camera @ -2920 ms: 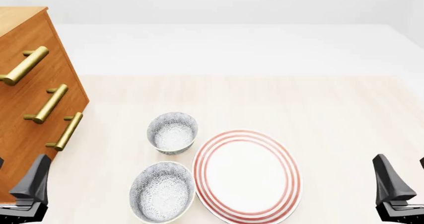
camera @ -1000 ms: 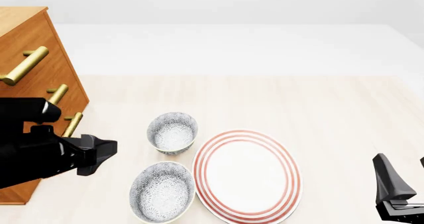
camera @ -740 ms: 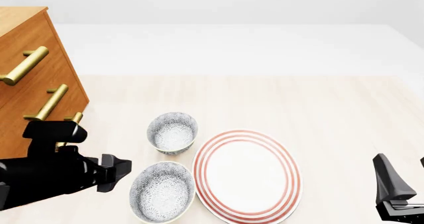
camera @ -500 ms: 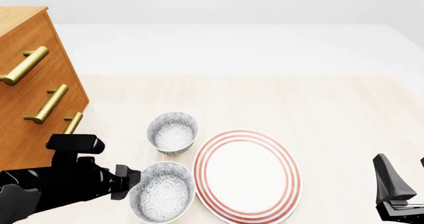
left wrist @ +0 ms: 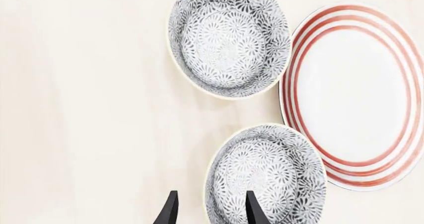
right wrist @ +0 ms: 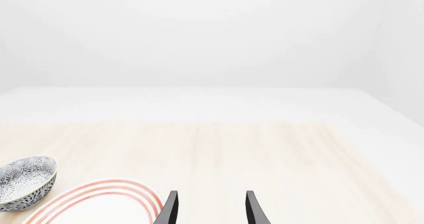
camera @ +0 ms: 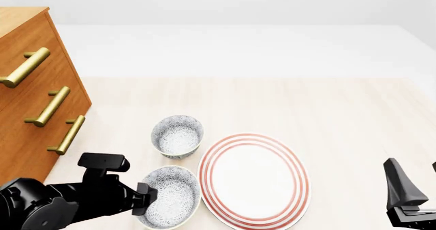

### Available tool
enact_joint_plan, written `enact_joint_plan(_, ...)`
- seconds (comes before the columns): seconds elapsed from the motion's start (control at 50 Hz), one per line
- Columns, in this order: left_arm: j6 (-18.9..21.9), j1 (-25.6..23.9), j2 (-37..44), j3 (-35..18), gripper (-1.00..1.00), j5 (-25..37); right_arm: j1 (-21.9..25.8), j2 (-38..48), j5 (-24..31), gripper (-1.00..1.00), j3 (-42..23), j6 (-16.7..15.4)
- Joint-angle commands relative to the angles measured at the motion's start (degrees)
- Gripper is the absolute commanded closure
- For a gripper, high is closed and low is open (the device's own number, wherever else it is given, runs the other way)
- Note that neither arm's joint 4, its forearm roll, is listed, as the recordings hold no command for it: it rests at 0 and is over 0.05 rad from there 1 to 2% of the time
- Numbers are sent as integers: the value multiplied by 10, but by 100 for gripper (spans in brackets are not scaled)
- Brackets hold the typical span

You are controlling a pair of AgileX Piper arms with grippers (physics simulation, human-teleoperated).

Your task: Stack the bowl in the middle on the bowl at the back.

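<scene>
Patterned stoneware: two identical grey-blue bowls sit on the pale wood tabletop, close together but not touching.
Middle bowl (camera: pixel 167 196): right at the left end effector (left wrist: pixel 209 209); in the left wrist view its rim (left wrist: pixel 210 174) passes between the two fingertips, one tip outside the wall, the other over the inside.
Back bowl (camera: pixel 177 135): straight ahead of the left end effector, just beyond the middle bowl.
Plate (camera: pixel 253 179): red-ringed, just beside both bowls on the side away from the left arm.
Left end effector: fingers spread apart and straddling the rim, nothing clamped yet by my reading.
Right end effector (right wrist: pixel 209 209): fingers apart, holding nothing, parked well away from the bowls.
Drawer chest (camera: pixel 34 102): behind the left arm, out of the reach path.
Risk, thin grip: closing on a sloped, glossy wall with only the fingertips could let the bowl squirt out or tip.
Risk, shove: coming lower before closing could push the bowl into the plate.
Risk, tilt: a one-sided rim hold may let the bowl hang crooked and land askew on its twin.
Risk, collision: a low carry forward could strike the back bowl's near rim and slide it away.
</scene>
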Motion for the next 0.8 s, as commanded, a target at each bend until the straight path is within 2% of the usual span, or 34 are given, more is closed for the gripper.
enact_joint_plan(0.02, 10, -3, 52, 9, -100, -42, 0, 1, -1, -100, 0, 0)
enact_joint_plan(0.16, 26, -6, 102, 14, -100, -81, 0, 1, -1, -100, 0, -1)
enact_joint_plan(0.18, 22, -12, 112, 29, 100, -102, 0, 1, -1, -100, 0, -2)
enact_joint_plan(0.48, 30, -6, 94, 32, 100, -88, 0, 0, -1, -100, 0, -1)
enact_joint_plan(0.6, 32, -5, 56, 26, 100, -51, 1, 1, -1, -100, 0, -2)
enact_joint_plan(0.66, 25, -17, 6, 19, 100, -5, 1, 0, -1, -100, 0, -1)
enact_joint_plan(0.8, 24, -21, -50, 6, 100, 54, 0, 1, -1, -100, 0, -1)
